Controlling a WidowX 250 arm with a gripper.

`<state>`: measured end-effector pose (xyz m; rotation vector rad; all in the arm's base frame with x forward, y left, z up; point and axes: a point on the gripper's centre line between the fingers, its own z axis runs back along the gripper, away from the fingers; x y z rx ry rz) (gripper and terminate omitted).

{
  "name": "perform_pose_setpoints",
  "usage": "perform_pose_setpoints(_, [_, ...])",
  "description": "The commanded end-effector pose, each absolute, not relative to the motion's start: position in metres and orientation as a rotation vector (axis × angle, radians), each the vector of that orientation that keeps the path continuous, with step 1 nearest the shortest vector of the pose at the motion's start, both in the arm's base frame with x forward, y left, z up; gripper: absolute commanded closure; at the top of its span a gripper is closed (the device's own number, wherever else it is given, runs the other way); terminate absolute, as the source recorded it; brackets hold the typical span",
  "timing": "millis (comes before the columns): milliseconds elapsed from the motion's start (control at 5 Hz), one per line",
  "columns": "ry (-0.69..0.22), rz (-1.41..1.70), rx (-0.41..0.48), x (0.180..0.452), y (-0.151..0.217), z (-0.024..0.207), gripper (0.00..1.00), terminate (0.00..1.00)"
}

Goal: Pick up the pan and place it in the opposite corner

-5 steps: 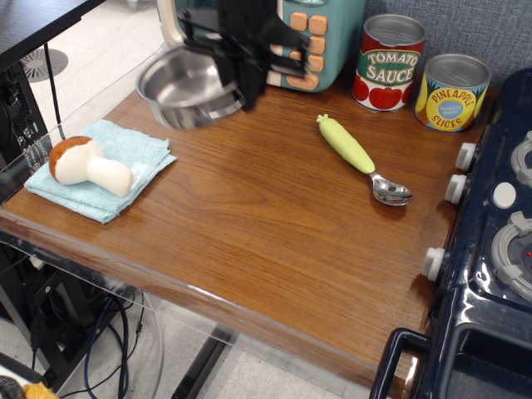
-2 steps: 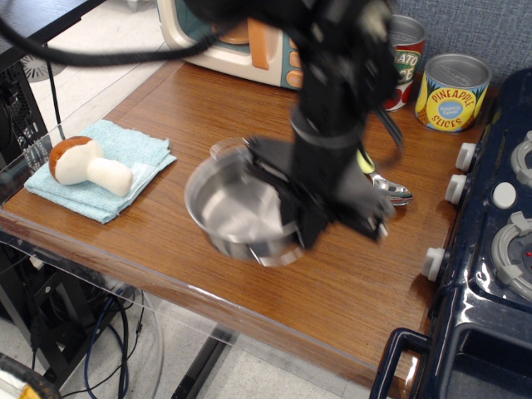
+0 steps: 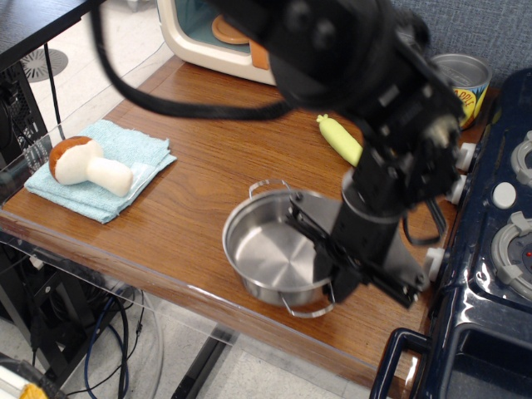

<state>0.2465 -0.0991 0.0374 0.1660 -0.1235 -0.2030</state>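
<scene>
Since a moment ago the pan's slid further right with me. My pincer (image 3: 320, 249) is clamped on the pan (image 3: 274, 259) at its right rim, down near the table's front edge (image 3: 191, 287) and close to the navy stove (image 3: 486, 283). Mushroom (image 3: 86, 164) sits on the blue cloth (image 3: 125, 150), far left.

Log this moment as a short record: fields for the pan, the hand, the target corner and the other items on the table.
pan: pan, upright, empty, near the table's front edge
hand: hand at the pan's right rim, apparently gripping it
target corner: opposite corner beside the stove, pan close to it
other items: mushroom on blue cloth, green-handled spoon partly hidden, pineapple can
</scene>
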Motion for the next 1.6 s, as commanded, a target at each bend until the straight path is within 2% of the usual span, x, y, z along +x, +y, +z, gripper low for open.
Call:
perform_pose_setpoints(0, [-0.144, -0.237, 0.187, 0.244, -0.104, 0.03, 1.0, 0.0])
perform_pose_setpoints(200, [-0.127, -0.232, 0.187, 0.246, -0.103, 0.023, 1.0, 0.0])
perform_pose_setpoints(400, [-0.111, -0.232, 0.188, 0.246, -0.104, 0.022, 0.0, 0.0])
perform_pose_setpoints(800, [-0.115, -0.234, 0.199, 0.248, -0.1, 0.024, 0.0, 0.0])
perform_pose_setpoints(1000, [-0.134, -0.228, 0.179, 0.25, -0.098, 0.037, 0.0, 0.0])
perform_pose_setpoints(1400, [-0.22, -0.188, 0.103, 0.255, -0.083, 0.093, 0.0, 0.0])
